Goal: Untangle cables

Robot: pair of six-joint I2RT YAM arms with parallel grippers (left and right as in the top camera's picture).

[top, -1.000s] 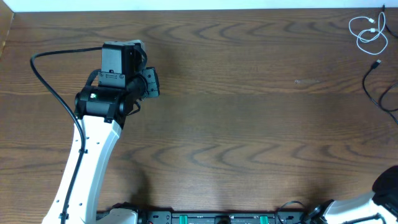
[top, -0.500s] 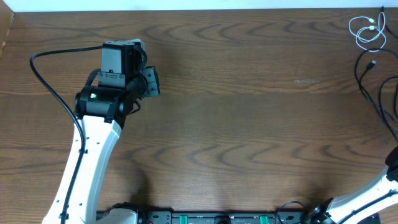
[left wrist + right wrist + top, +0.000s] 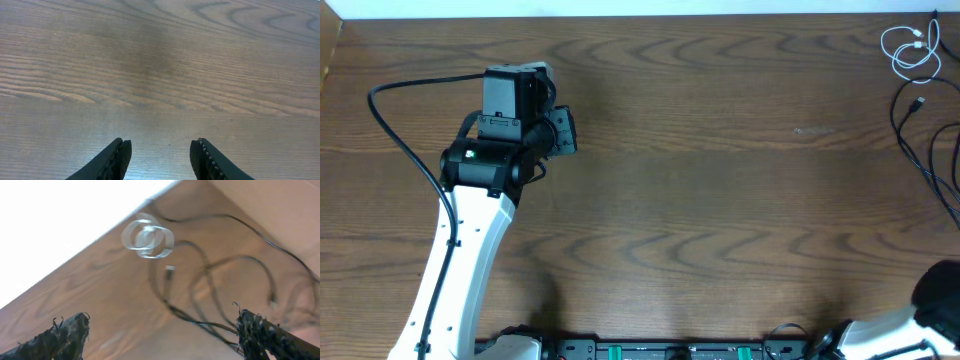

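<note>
The white cable [image 3: 912, 50] lies coiled at the table's far right corner. Just below it the long black cable [image 3: 910, 135] runs in loose loops off the right edge. In the right wrist view, which is blurred, the white cable [image 3: 147, 237] sits ahead and the black cable [image 3: 210, 280] crosses the wood, with one strand close to the right fingertip [image 3: 250, 325]. My right gripper [image 3: 160, 330] is wide open and holds nothing. My left gripper [image 3: 160, 150] is open over bare wood, far left of both cables.
The left arm [image 3: 500, 150] stands over the left part of the wooden table [image 3: 720, 200], its own thick black lead [image 3: 395, 125] looping beside it. The right arm's base [image 3: 940, 295] shows at the bottom right corner. The table's back edge [image 3: 620, 17] meets a white surface.
The right gripper has opened from shut. The black cable has dropped into wider loops at the right edge. The right arm drew back toward the corner. The left arm stayed still.
</note>
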